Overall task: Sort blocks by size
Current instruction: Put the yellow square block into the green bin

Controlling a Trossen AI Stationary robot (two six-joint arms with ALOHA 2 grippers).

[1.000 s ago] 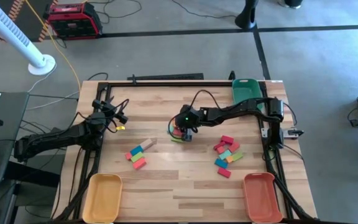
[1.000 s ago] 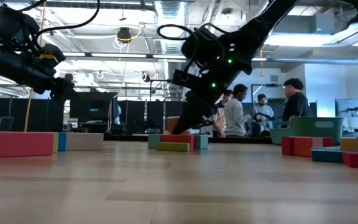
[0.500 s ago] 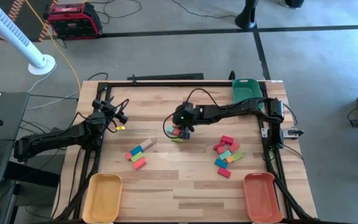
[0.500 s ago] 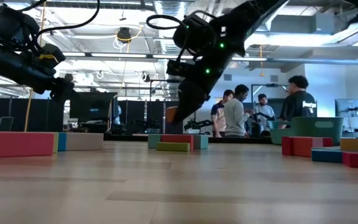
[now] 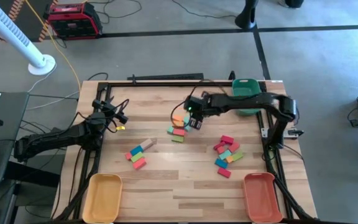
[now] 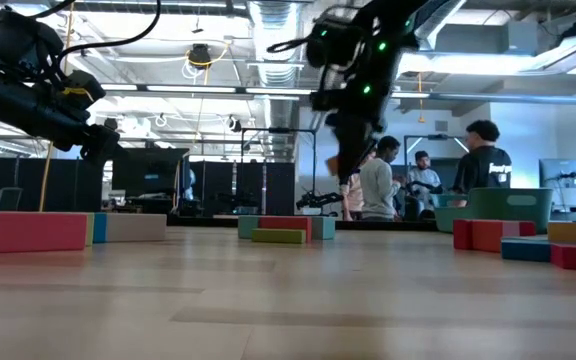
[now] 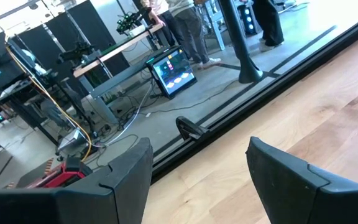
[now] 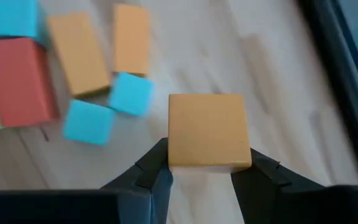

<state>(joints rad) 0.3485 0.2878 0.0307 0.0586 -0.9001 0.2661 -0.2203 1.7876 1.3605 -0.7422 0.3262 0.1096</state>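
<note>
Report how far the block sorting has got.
Done: nothing visible; yellow tray and orange tray hold no blocks.
In hand: right gripper holds an orange block above the table.
Left: three block clusters on the table. Left gripper waits, open.

Three block clusters [image 5: 179, 130] lie mid-table between end trays [image 5: 102, 196].

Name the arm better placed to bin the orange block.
Right. Its tool grips the orange block, lifted above the table beside the middle block cluster. The left tool is empty at the table's left edge.
</note>
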